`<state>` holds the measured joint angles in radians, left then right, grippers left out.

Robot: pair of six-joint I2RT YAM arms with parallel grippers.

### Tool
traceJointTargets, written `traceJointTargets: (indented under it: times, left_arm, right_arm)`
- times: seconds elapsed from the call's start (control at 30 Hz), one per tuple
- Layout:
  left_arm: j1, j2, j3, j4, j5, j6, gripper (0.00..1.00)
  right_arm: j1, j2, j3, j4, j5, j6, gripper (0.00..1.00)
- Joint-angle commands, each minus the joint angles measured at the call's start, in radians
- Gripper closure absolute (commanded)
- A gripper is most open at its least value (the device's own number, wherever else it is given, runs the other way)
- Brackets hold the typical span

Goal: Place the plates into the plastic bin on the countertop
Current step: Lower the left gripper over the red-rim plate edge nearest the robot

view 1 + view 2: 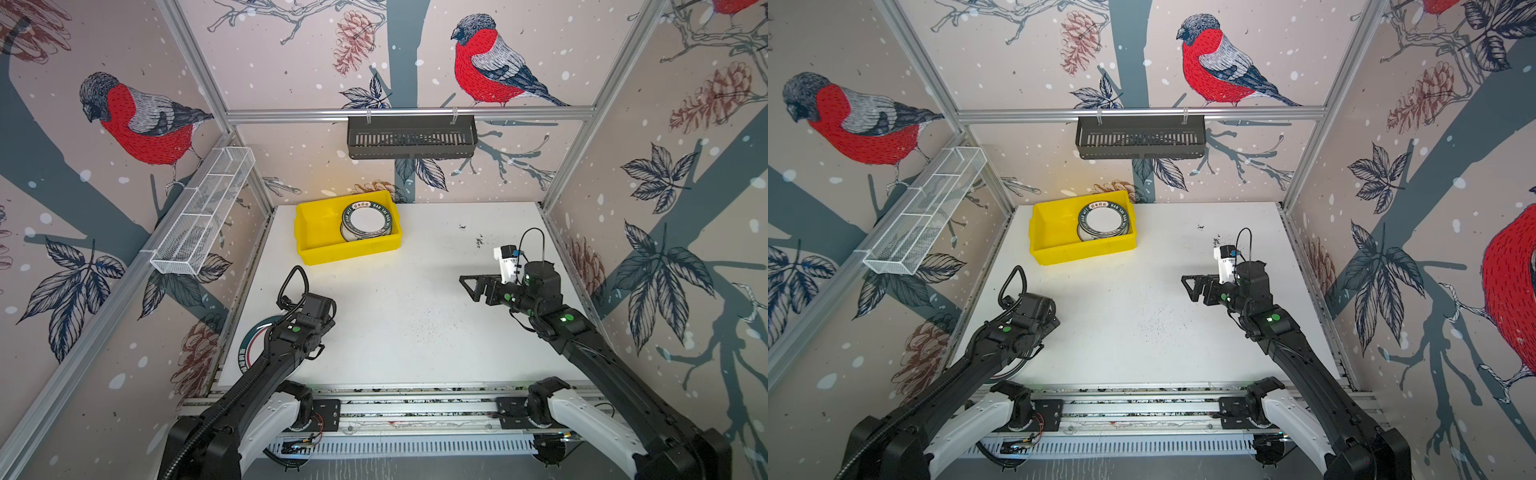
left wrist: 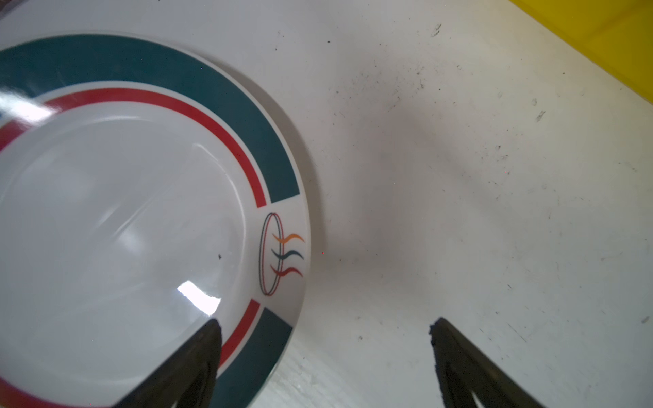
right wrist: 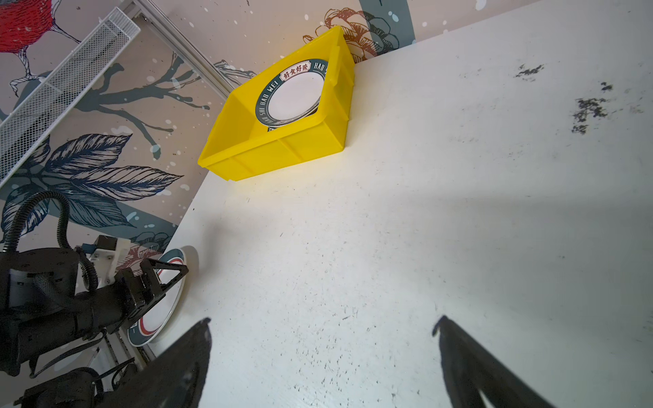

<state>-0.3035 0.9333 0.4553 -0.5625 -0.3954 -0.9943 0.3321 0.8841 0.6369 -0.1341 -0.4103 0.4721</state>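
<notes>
Plates (image 1: 368, 221) sitting stacked in bin (image 1: 320, 249), far left of table (image 1: 415, 332). One plate (image 2: 123, 212) waiting at near-left edge. L gripper (image 2: 325, 322) straddling its rim, wide open, holding nothing; R gripper (image 3: 323, 319) hovering open, empty.

Top plate (image 3: 295, 93) in yellow bin (image 3: 275, 152): white capitals on dark-green rim, "HAO SHI" and "HAO WEI" read in right wrist view; red characters 好食好味 printed on white banner at rim. Banded plate (image 2: 123, 212): no words seen in left wrist view, only emblem of oval ring crossed by three wavy strokes, orange, teal, red. Same plate (image 1: 246, 360) in a top view: white rim characters noted, too small to be read.
</notes>
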Motion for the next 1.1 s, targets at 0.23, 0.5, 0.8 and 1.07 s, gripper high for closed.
traceJointTargets:
  times: [0.23, 0.5, 0.8, 1.07]
  left_arm:
    - [0.084, 0.061, -0.052, 0.154, 0.065, 0.033, 0.07]
    - [0.095, 0.11, -0.068, 0.239, 0.119, 0.062, 0.07]
    - [0.095, 0.203, -0.055, 0.337, 0.248, 0.098, 0.07]
    - [0.091, 0.258, -0.085, 0.428, 0.324, 0.115, 0.08]
  right_arm:
    - [-0.022, 0.009, 0.006, 0.001, 0.005, 0.008, 0.0]
    - [-0.034, 0.021, -0.003, 0.018, -0.002, 0.026, 0.0]
    - [-0.048, 0.04, 0.0, 0.024, -0.015, 0.043, 0.0]
    - [-0.051, 0.059, -0.002, 0.03, -0.031, 0.06, 0.0]
